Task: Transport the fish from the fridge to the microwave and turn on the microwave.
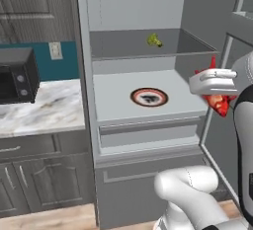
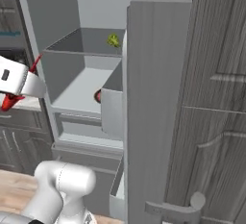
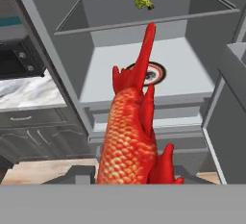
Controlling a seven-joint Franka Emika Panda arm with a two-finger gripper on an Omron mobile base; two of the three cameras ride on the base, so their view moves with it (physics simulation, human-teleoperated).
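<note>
Fish [image 3: 129,136] sits clamped in your tool [image 1: 216,92], held out in front of the open fridge [image 1: 143,100], clear of its shelf where the plate [image 1: 148,96] rests. You see a green vegetable [image 1: 154,40] on the shelf above.

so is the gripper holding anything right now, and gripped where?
Yes: the gripper holds the fish, clear of the fridge shelf. Its tail points away from the hand; the exact grip point is hidden at the fish's near end.

Teal wall [image 1: 42,61], marble counter [image 1: 44,108], dark grey cabinets [image 1: 39,174], wooden floor [image 1: 49,219].
</note>
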